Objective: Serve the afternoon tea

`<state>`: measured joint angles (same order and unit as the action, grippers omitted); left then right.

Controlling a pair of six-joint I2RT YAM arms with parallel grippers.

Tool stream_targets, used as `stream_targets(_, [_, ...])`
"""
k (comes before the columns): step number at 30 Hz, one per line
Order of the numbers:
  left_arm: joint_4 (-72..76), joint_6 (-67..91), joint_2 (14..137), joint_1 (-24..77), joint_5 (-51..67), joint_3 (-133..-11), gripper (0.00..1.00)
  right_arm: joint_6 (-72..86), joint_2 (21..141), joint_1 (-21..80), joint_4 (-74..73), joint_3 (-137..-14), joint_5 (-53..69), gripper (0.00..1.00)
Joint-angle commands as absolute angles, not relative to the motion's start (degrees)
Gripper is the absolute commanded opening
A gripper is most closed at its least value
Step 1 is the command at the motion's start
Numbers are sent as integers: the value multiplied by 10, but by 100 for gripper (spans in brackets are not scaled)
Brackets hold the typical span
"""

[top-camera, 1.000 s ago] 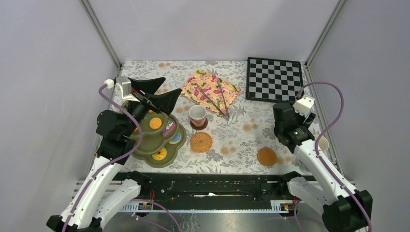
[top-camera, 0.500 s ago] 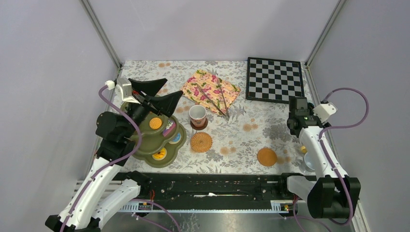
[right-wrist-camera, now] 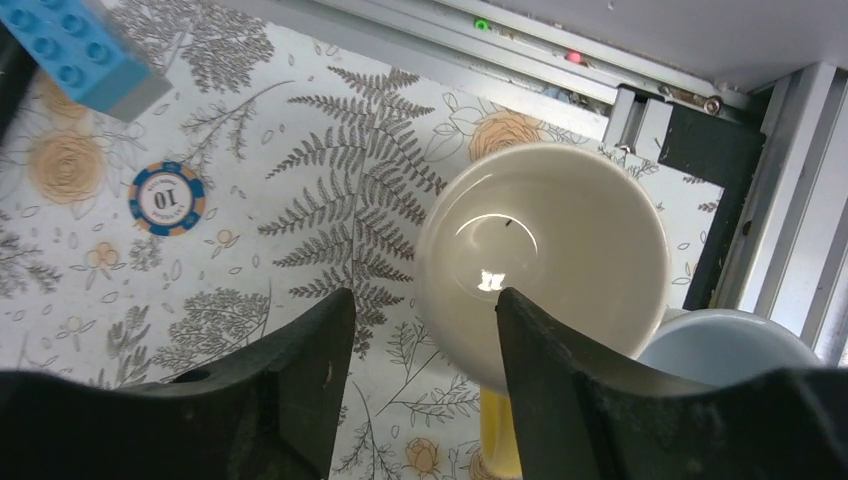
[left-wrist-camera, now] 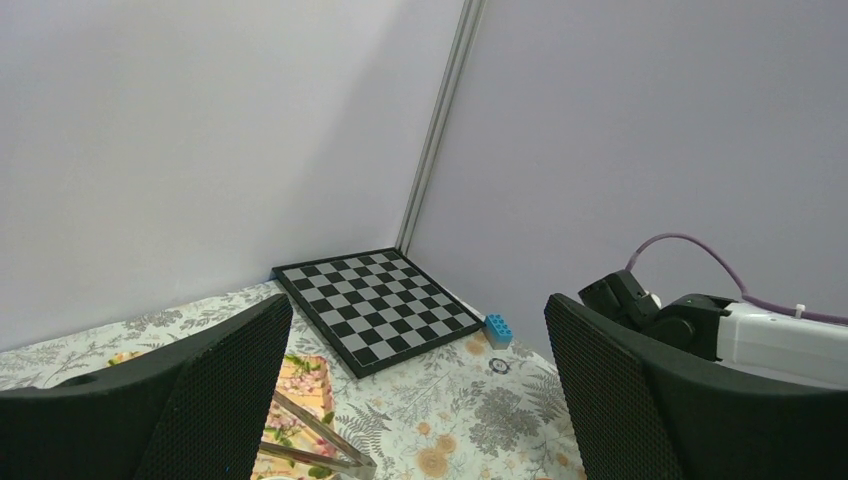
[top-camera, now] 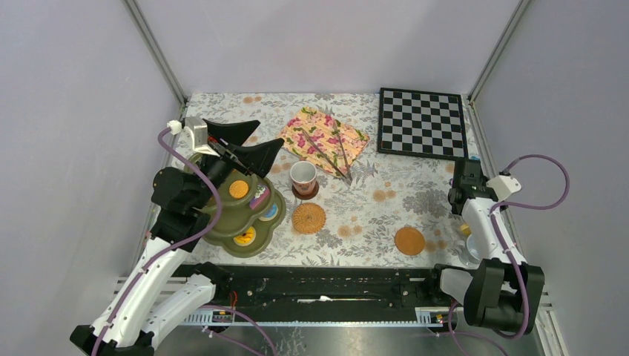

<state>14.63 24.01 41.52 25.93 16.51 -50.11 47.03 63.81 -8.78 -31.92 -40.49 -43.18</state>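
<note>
The yellow mug stands at the table's right edge with the pale blue mug beside it. My right gripper is open right above it, its jaws either side of the mug's left rim, one finger over the mouth. The brownish-pink mug sits on a coaster. Two bare coasters lie nearer. The olive-green stand holds pastries at the left. My left gripper hovers open over it, holding nothing.
The chessboard lies at the back right. Metal tongs rest on a floral napkin. A blue brick and a poker chip lie near the mugs. The metal rail borders the table beside them.
My right arm has swung out to the right table edge and come down over the yellow mug, its jaws narrowing a little. The left arm has hardly moved.
</note>
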Motion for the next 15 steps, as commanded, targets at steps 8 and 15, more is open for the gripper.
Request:
stream_targets(8, [165,236,415,263,173,-505,99,482,656,-107,-260,-367,-447,40])
stream_targets(15, [164,236,417,264,171,-506,99,480,662,-111,-241,-361,-451,22])
